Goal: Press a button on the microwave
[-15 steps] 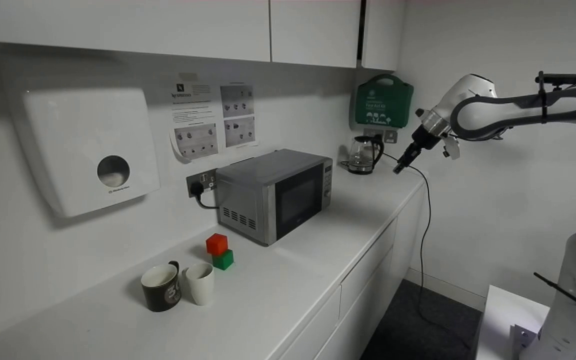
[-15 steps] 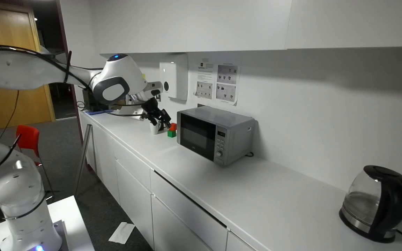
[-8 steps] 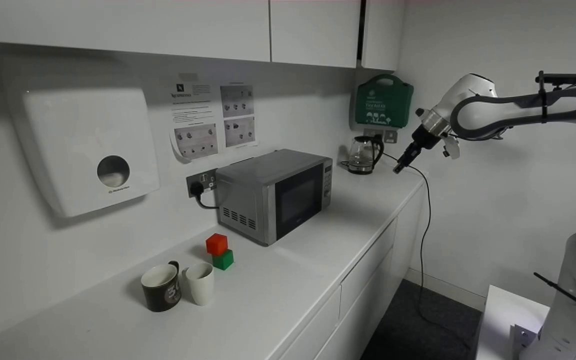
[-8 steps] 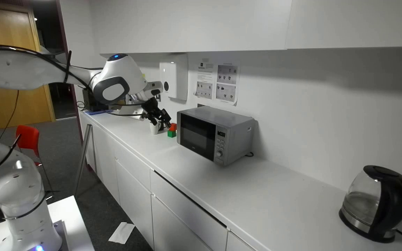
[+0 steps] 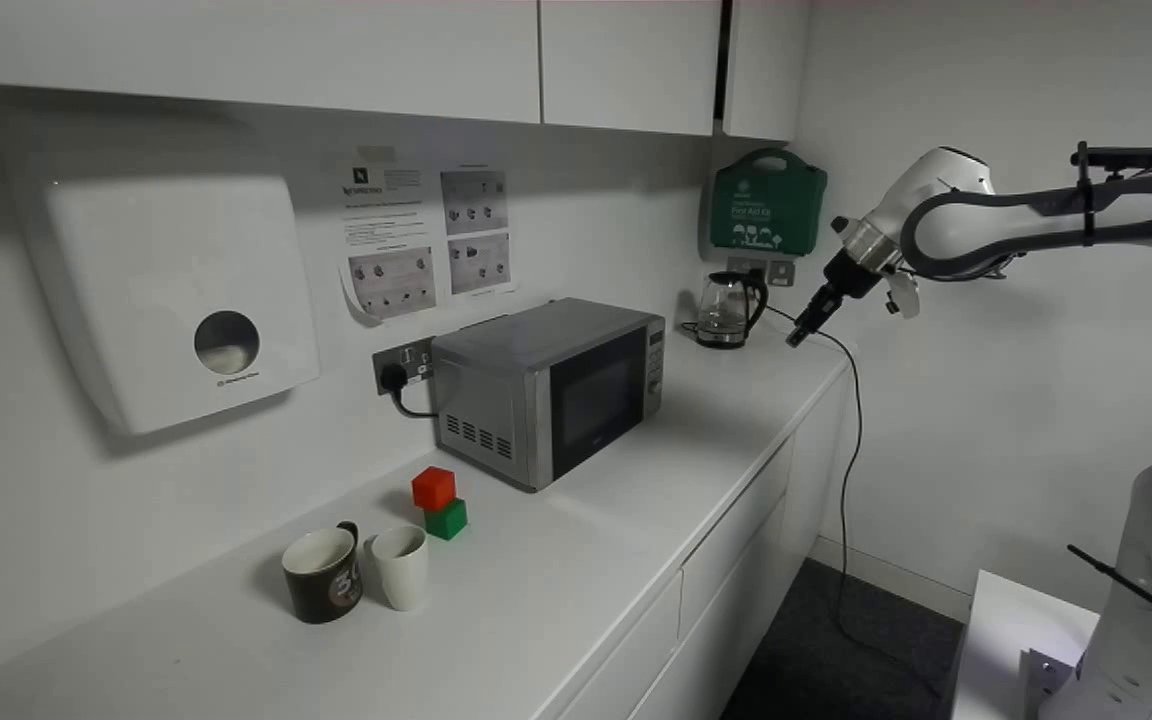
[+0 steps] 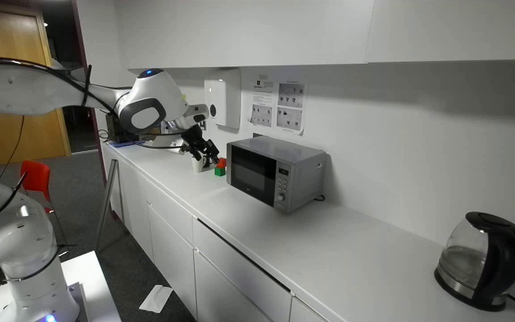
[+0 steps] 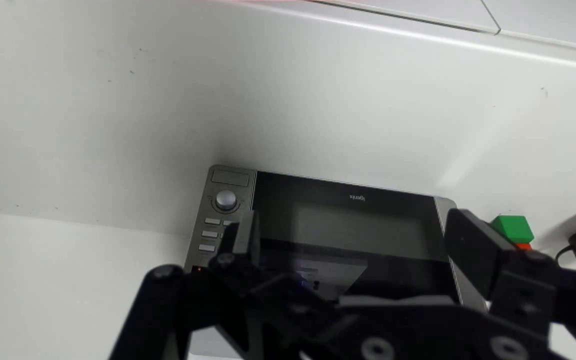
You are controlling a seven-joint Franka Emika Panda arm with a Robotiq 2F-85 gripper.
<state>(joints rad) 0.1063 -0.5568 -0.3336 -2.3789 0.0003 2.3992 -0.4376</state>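
My jaws are spread wide and hold nothing. The microwave (image 6: 279, 173) stands on the tabletop (image 6: 351, 255), ahead of me and well apart from my jaws. In my wrist view it looks upside down. Its long front runs sideways, the same way my jaws spread, so their middle points at the dark door (image 7: 348, 220). The buttons (image 7: 209, 234) are not there. They sit in rows at one end, by the round knob (image 7: 226, 200), toward the left of my wrist view. My finger (image 7: 254, 245) on that side hides some of them. I think I should slide sideways to that end before I reach in. If I go straight, I may bump the door.
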